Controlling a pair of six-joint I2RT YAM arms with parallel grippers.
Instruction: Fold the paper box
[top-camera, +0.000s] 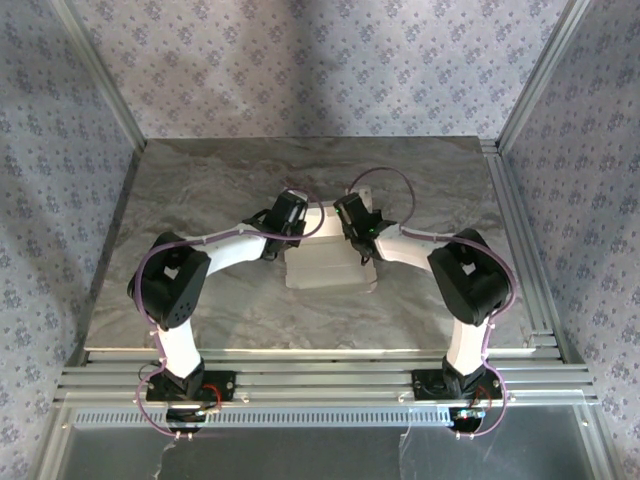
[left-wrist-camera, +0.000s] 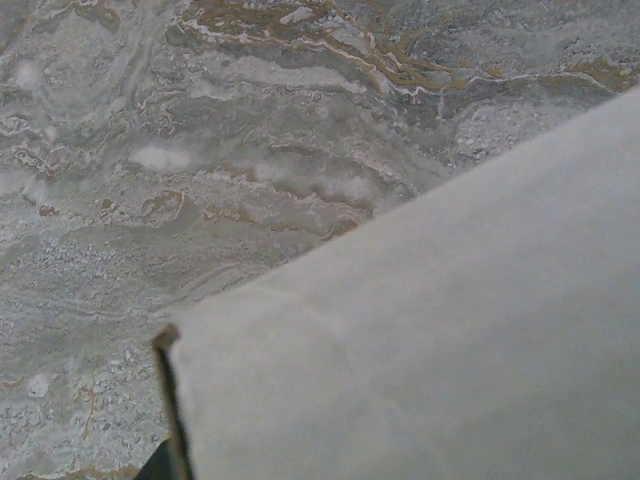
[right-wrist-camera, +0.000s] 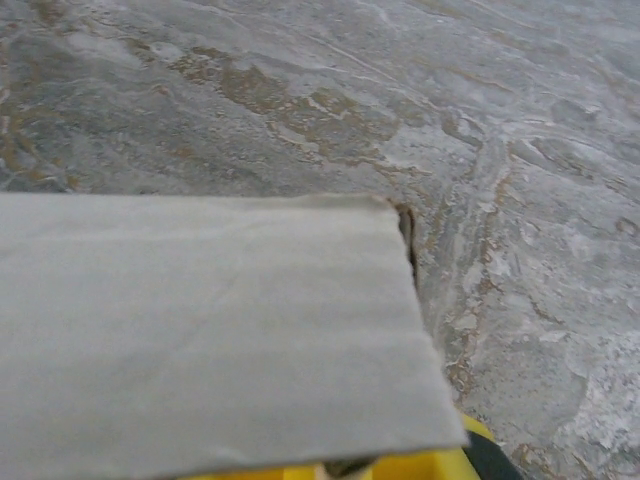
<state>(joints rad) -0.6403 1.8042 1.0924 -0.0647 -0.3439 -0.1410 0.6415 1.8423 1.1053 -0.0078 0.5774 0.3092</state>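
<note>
The pale grey thin cardboard paper box lies mid-table on the grey marbled tabletop, with the left gripper and right gripper each pinching a panel at its far corners, evidently to raise both sides together for folding.

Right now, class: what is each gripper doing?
Left gripper: closed, apparently gripping the paper box.
Right gripper: closed, apparently gripping the paper box too.

A grey marble-patterned table is enclosed behind and on both sides by pale floral-papered walls, while its near edge is bordered by slotted aluminium rails.
</note>
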